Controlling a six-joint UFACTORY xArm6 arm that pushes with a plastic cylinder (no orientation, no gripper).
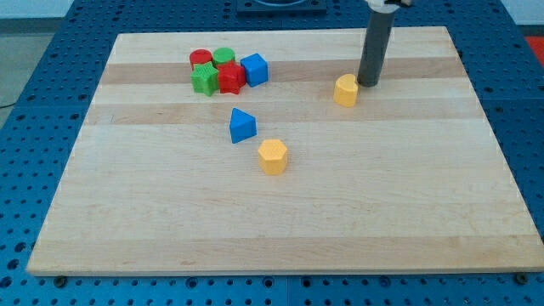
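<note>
My tip rests on the wooden board at the view's upper right, just right of a yellow block; touching or a hair apart, I cannot tell. Lower, near the middle, sit a blue triangular block and a yellow hexagonal block. At the upper left a tight cluster holds a red cylinder, a green cylinder, a green star-shaped block, a red star-shaped block and a blue cube.
The board lies on a blue perforated table that shows on all sides. The dark rod rises out of the view's top.
</note>
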